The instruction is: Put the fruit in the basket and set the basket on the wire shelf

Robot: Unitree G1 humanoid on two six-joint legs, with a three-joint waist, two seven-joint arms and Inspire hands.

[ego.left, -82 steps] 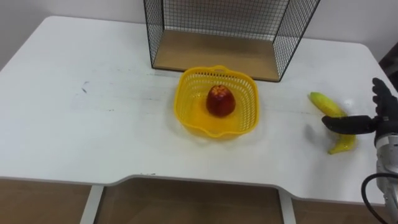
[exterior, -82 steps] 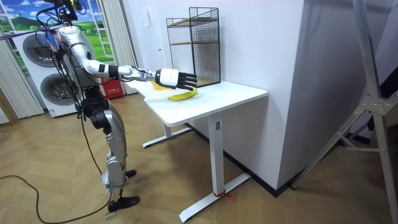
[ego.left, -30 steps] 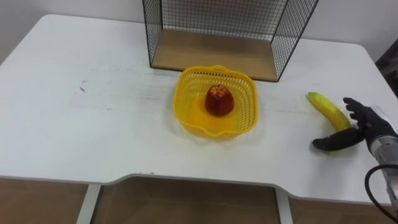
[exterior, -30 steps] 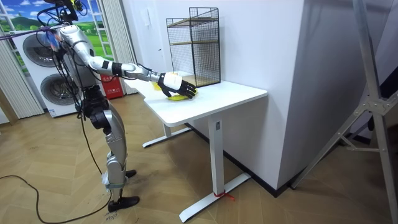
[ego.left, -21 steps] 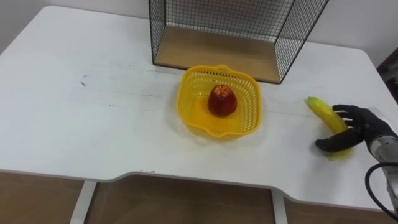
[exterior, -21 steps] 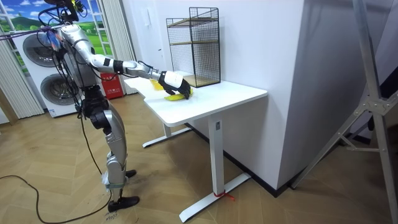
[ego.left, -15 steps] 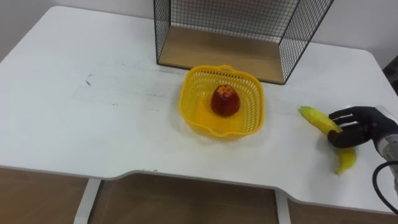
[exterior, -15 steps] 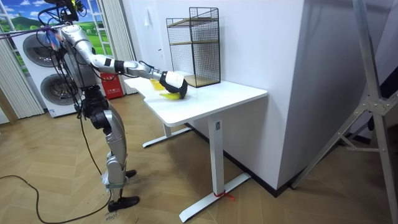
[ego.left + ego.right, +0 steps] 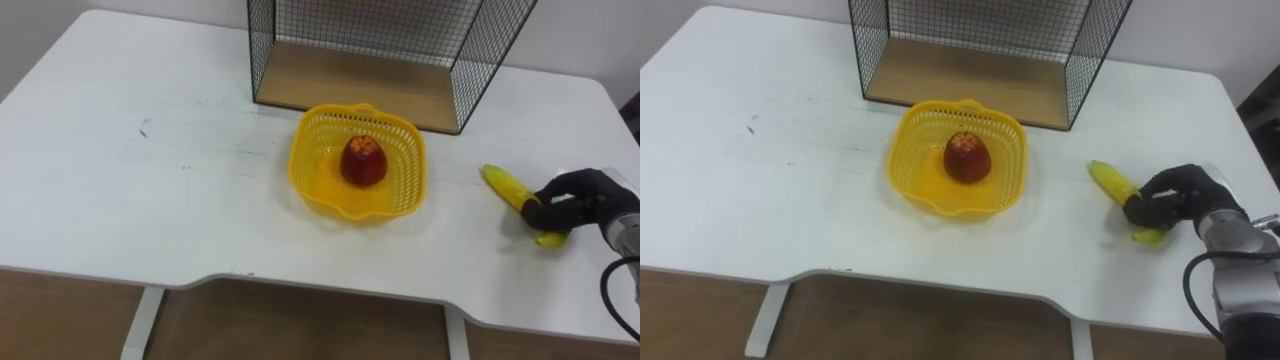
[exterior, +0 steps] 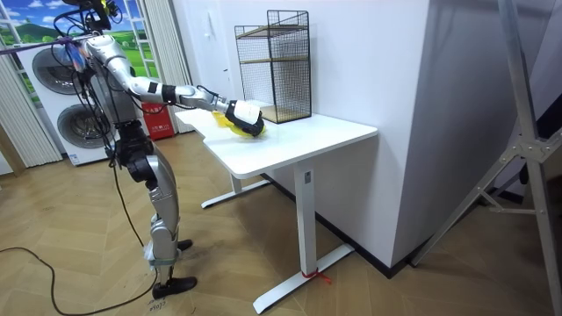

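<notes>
A yellow plastic basket [image 9: 320, 190] [image 9: 917, 180] sits mid-table with a red apple [image 9: 363, 161] [image 9: 966, 156] inside it. To its right a yellow banana [image 9: 505, 187] [image 9: 1110, 183] lies on the white table [image 9: 150, 180]. My right hand [image 9: 575, 200] [image 9: 1175, 198] [image 10: 242, 117] has its dark fingers curled round the banana's near half, with both ends sticking out. The black wire shelf [image 9: 390, 50] [image 9: 990, 45] [image 10: 274, 61] with a wooden floor stands just behind the basket, its front open.
I stand at the table's near edge with my right arm stretched over it. Bare tabletop lies left of the basket. In the room view, washing machines [image 10: 53, 96] stand behind me and a white wall [image 10: 369, 61] is past the shelf.
My right hand came down onto the banana and its fingers curled shut round it. The banana turned slightly on the table. The camera shifted a little.
</notes>
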